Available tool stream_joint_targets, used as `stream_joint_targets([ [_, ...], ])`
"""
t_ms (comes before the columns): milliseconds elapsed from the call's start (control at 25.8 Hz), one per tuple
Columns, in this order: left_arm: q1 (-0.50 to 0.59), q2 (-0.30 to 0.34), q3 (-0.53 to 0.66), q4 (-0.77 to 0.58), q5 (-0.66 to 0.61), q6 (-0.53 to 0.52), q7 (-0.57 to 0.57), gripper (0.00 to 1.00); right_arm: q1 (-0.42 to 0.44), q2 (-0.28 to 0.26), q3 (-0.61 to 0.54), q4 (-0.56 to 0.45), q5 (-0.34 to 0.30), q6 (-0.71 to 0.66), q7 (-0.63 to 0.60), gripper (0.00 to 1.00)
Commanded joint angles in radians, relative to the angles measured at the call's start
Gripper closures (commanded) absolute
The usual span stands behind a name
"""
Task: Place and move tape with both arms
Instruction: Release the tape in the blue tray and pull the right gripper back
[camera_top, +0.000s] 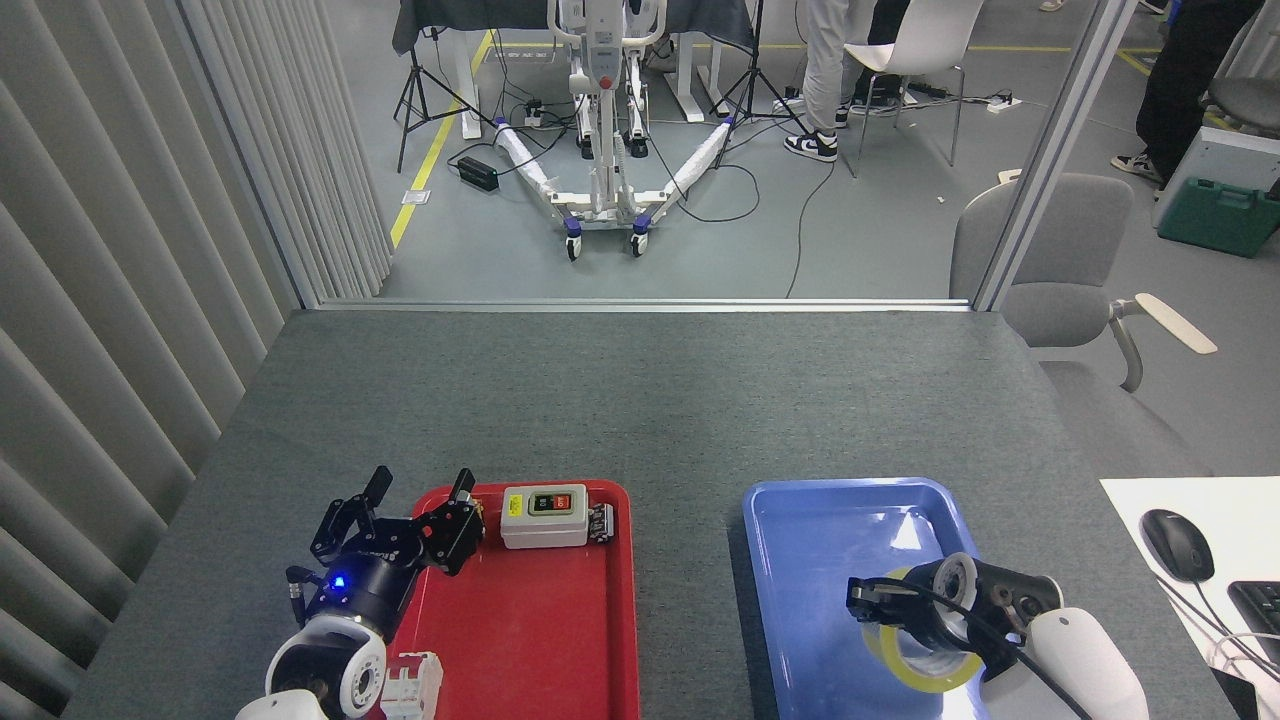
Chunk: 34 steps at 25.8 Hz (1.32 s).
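Bright, even overhead light; glare on blue tray (800, 540).
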Motion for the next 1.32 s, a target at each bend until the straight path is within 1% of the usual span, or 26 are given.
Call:
stream_joint_targets([
  [0,0.007,0.007,0.0,0.012,0.073,-0.014,-0.075,0.01,-0.003,-0.008,0.007,0.02,0.021,0.002,-0.007,0.25],
  [116,0.018,0.005,0.0,0.005,0.098,-0.014,-0.145,0.01,-0.005,-0.008,0.007,0.029,0.021,0.002,-0.008,0.05],
  [155,0.018,0.005,0.0,0.005,0.1,-0.014,-0.167,0.01,-0.005,-0.008,0.007,0.03,0.021,0.002,-0.01,0.01],
  [233,0.018,0.004,0.002,0.008,0.101,-0.012,-0.185,0.01,-0.003,-0.009,0.007,0.03,0.018,0.002,-0.014,0.01],
  [349,0.019,0.007,0.002,0.0,0.1,-0.012,-0.178,0.01,0.006,-0.009,0.007,0.02,0.019,-0.002,-0.031,0.01],
  [388,0.021,0.008,0.002,0.0,0.096,-0.014,-0.172,0.01,0.012,-0.008,0.006,0.012,0.019,-0.019,-0.067,0.01],
  [426,0.021,0.011,0.002,-0.002,0.095,-0.016,-0.167,0.01,0.018,-0.006,0.006,0.0,0.022,-0.056,-0.13,0.01],
  [465,0.021,0.013,0.003,-0.006,0.093,-0.014,-0.153,0.01,0.033,-0.009,0.001,-0.009,0.039,-0.116,-0.226,0.01],
  [504,0.022,0.016,0.003,-0.011,0.093,-0.014,-0.129,0.01,0.063,-0.017,-0.013,-0.016,0.082,-0.176,-0.355,0.01],
  [581,0.022,0.033,0.005,-0.017,0.093,-0.011,-0.075,0.01,0.136,-0.029,-0.086,-0.034,0.194,-0.257,-0.677,0.01],
  [659,0.022,0.041,0.005,-0.018,0.095,-0.011,-0.056,0.01,0.233,-0.023,-0.185,-0.04,0.266,-0.311,-1.044,0.01],
  [698,0.024,0.041,0.005,-0.02,0.095,-0.011,-0.052,0.01,0.277,-0.02,-0.223,-0.04,0.283,-0.346,-1.215,0.0],
  [736,0.024,0.041,0.005,-0.021,0.095,-0.012,-0.052,0.01,0.314,-0.012,-0.253,-0.04,0.289,-0.39,-1.358,0.0],
  [775,0.025,0.041,0.003,-0.021,0.095,-0.011,-0.049,0.01,0.345,0.002,-0.275,-0.039,0.294,-0.436,-1.444,0.0],
  [814,0.027,0.041,0.003,-0.021,0.095,-0.011,-0.047,0.01,0.375,0.017,-0.292,-0.04,0.297,-0.467,-1.476,0.0],
  [891,0.031,0.041,0.003,-0.021,0.095,-0.011,-0.038,0.01,0.423,0.032,-0.304,-0.04,0.309,-0.495,-1.475,0.0],
  [969,0.034,0.041,0.003,-0.025,0.093,-0.011,-0.012,0.01,0.431,0.038,-0.307,-0.039,0.309,-0.49,-1.447,0.0],
  [1124,0.047,0.039,0.002,-0.025,0.092,-0.012,0.017,0.01,0.429,0.045,-0.313,-0.043,0.294,-0.492,-1.255,0.0],
  [1163,0.07,0.039,0.003,-0.031,0.087,-0.012,0.025,0.01,0.429,0.046,-0.315,-0.049,0.294,-0.493,-1.236,0.0],
  [1202,0.09,0.041,0.002,-0.043,0.081,-0.011,0.045,0.01,0.429,0.046,-0.316,-0.06,0.294,-0.492,-1.242,0.0],
  [1279,0.122,0.041,0.0,-0.06,0.067,-0.009,0.135,0.01,0.431,0.048,-0.318,-0.075,0.294,-0.492,-1.263,0.0],
])
